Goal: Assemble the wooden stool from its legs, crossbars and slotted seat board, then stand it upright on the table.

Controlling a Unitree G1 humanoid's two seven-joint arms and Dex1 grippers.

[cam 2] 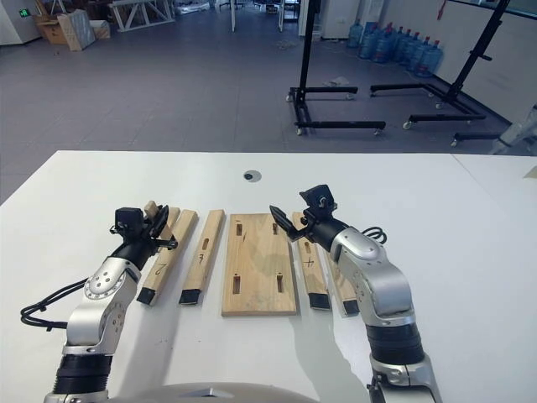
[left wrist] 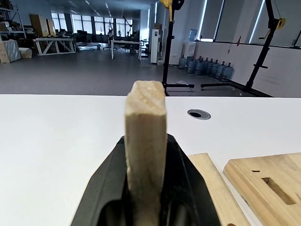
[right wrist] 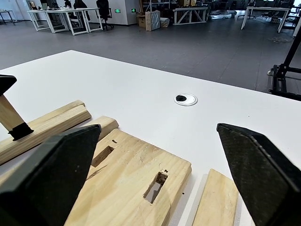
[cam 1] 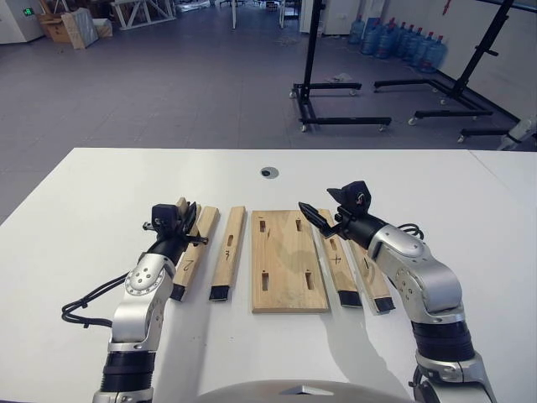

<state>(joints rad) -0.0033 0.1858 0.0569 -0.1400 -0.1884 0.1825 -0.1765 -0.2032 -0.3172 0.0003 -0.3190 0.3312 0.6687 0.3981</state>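
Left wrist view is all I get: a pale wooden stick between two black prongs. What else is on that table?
Observer: A slotted seat board lies flat mid-table, and two legs lie along its right edge.
Operator: Is the other arm holding anything?
Observer: No. The right gripper is open, hovering near the board's far right corner.
Operator: Where does my stick sit in all that?
Observer: Your stick is at the row's left end, clamped in the left gripper.

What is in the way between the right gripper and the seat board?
Nothing visible. The open right gripper hangs above the seat board's far right corner, with bare wood under it.
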